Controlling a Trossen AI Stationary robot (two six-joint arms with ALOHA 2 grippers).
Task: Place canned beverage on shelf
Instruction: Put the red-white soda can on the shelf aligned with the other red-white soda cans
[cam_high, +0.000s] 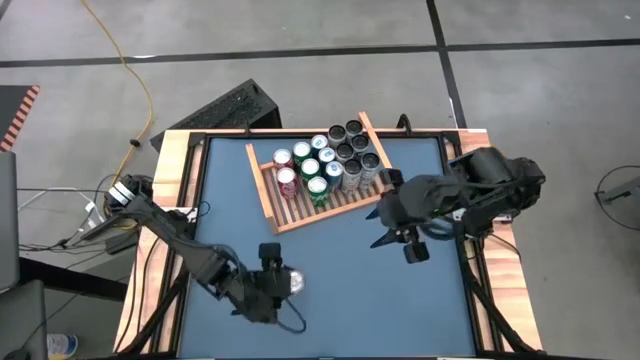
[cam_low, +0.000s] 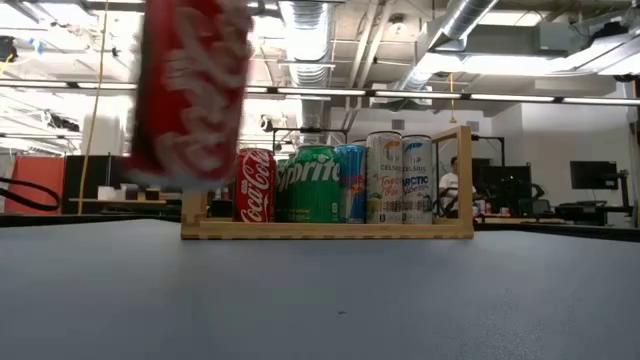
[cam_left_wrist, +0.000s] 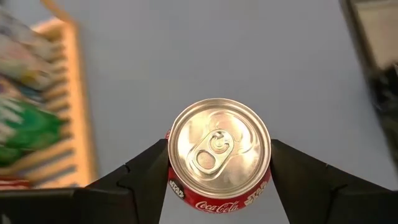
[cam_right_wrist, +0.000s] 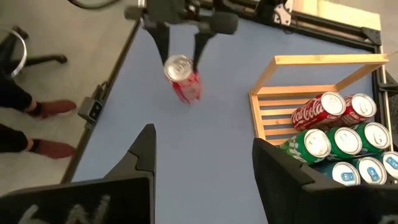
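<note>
The left end effector (cam_high: 283, 283) is clamped on a red Coca-Cola can (cam_left_wrist: 219, 155), one finger (cam_left_wrist: 146, 171) pressed to each side, near the 7 o'clock part of the blue surface (cam_high: 350, 280). In the low view the can looks lifted clear of the surface, though it is blurred there. The shelf (cam_high: 283, 215) lies toward 12 o'clock, cans (cam_high: 325, 160) filling its far part and bare slats on its near side. The right end effector (cam_high: 397, 243) hovers at 3 o'clock, fingers apart, holding nothing.
</note>
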